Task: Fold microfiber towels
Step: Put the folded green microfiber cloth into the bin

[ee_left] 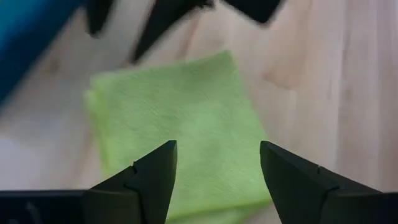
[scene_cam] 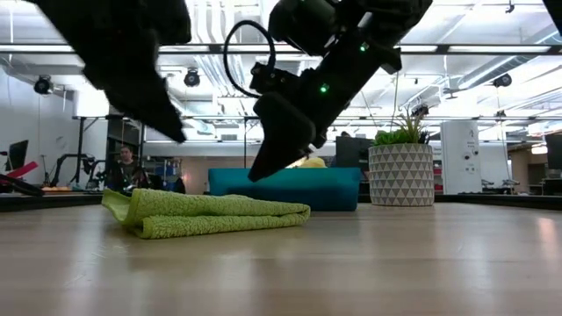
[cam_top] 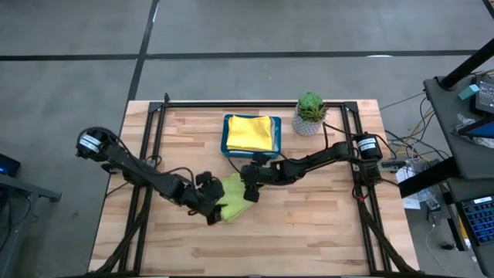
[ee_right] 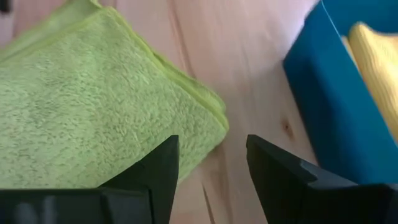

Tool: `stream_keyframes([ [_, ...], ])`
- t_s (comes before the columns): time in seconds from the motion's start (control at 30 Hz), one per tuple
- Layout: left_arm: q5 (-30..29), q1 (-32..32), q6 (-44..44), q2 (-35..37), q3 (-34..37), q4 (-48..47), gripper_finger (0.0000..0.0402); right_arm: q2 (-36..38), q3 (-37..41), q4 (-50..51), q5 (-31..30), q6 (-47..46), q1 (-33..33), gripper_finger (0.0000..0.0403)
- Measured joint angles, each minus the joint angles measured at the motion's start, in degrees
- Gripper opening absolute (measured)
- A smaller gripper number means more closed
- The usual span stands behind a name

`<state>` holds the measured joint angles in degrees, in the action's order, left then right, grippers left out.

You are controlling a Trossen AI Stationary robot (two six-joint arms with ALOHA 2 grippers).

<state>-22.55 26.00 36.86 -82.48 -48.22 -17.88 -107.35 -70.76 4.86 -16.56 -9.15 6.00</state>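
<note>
I'm finishing the green towel fold mid-table; left gripper and right gripper both spread, holding nothing. Next: lifting it into the tray.

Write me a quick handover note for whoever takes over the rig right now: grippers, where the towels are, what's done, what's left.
Left gripper: open, empty, hovering over the folded lime green towel.
Right gripper: open, empty, over the towel's edge nearest the teal tray.
Towels: the lime green one lies folded flat on the wooden table, just in front of the tray. A folded yellow towel sits in the tray. A light grey-blue towel shows under it.
Done: the lime green towel looks folded and neither gripper holds it.
Left: probably moving the lime green towel into the tray onto the yellow one.
The potted plant stands beside the tray, so watch clearance.
</note>
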Motion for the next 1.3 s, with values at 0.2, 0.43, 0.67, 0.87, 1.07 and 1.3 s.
stream_keyframes([
  [0.2,-0.5,5.6,7.3,-4.3,0.4,4.5,0.0215,0.0,0.0,-1.8,0.0,4.0,0.0,0.0178],
  [0.43,-1.3,8.1,15.3,-7.5,0.6,5.4,0.0215,0.0,0.0,-3.9,0.0,10.4,0.0,0.0178],
  [0.67,1.0,8.4,14.7,-7.7,0.7,4.9,0.0215,0.0,-1.2,-3.0,4.8,-3.4,-1.2,0.0185],
  [0.87,1.8,8.4,12.3,-7.7,2.2,4.8,0.0215,0.0,-2.5,1.9,17.5,-12.7,-3.5,0.0222],
  [1.07,6.2,8.4,12.3,-7.7,3.6,0.4,0.0215,0.0,-2.1,5.7,21.2,-18.6,-3.9,0.0256],
  [1.3,5.0,8.2,10.3,-7.7,5.5,0.3,0.0215,-2.2,-1.4,5.0,21.1,-24.0,-3.9,0.0271],
])
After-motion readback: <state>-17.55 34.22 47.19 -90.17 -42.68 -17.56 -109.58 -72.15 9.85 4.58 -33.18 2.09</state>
